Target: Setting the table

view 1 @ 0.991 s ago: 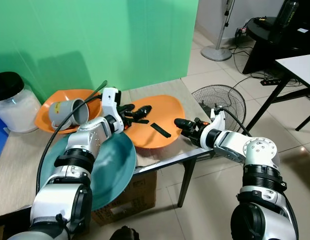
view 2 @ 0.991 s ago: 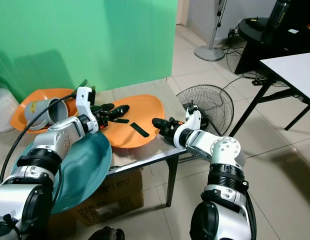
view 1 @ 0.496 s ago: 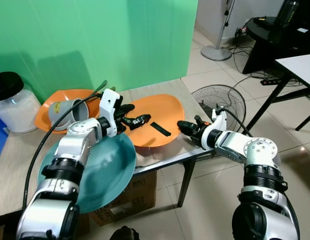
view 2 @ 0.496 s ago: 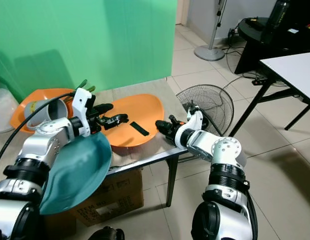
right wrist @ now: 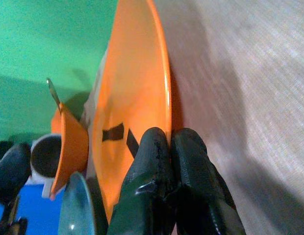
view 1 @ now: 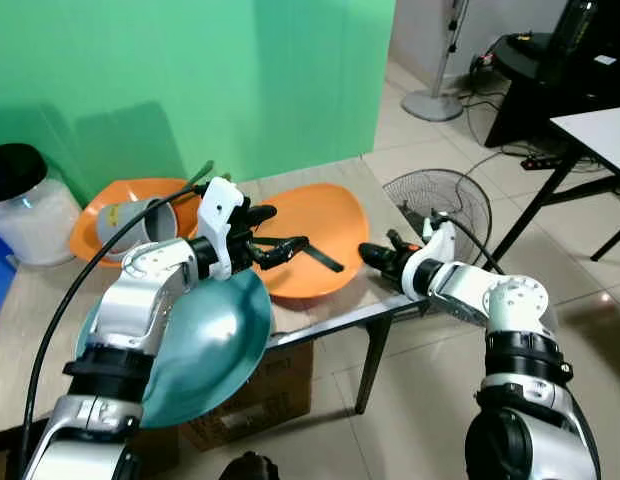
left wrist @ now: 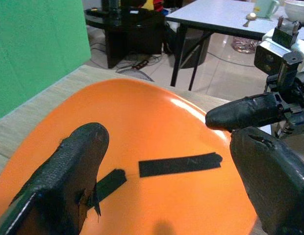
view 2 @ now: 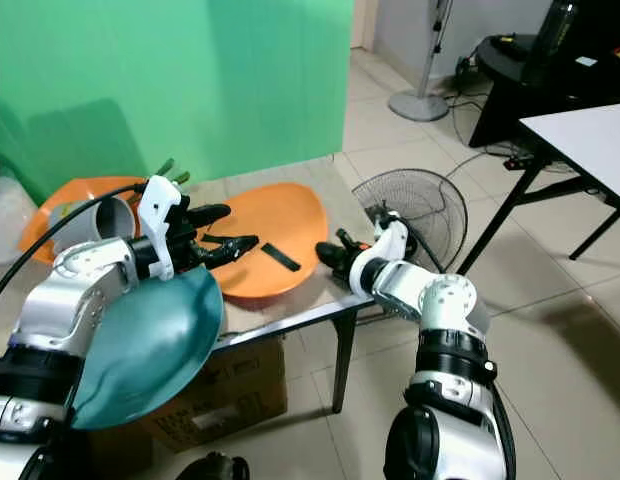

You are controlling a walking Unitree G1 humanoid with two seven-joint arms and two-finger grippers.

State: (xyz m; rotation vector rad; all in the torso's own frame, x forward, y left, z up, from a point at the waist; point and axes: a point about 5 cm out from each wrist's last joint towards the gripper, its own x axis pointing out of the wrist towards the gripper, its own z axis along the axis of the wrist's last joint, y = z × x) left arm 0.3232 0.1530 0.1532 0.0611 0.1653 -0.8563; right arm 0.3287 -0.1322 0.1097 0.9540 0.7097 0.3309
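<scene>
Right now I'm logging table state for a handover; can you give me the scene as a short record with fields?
surface: wooden table, green wall behind
near plate: orange plate with black tape strips on it
far plate: second orange plate holding a tipped grey cup
teal plate: teal plate by the left arm, overhanging the table's front edge
left gripper: left gripper open, over the near plate
right gripper: right gripper shut, at the near plate's rim
floor: fan lying beside the table
</scene>
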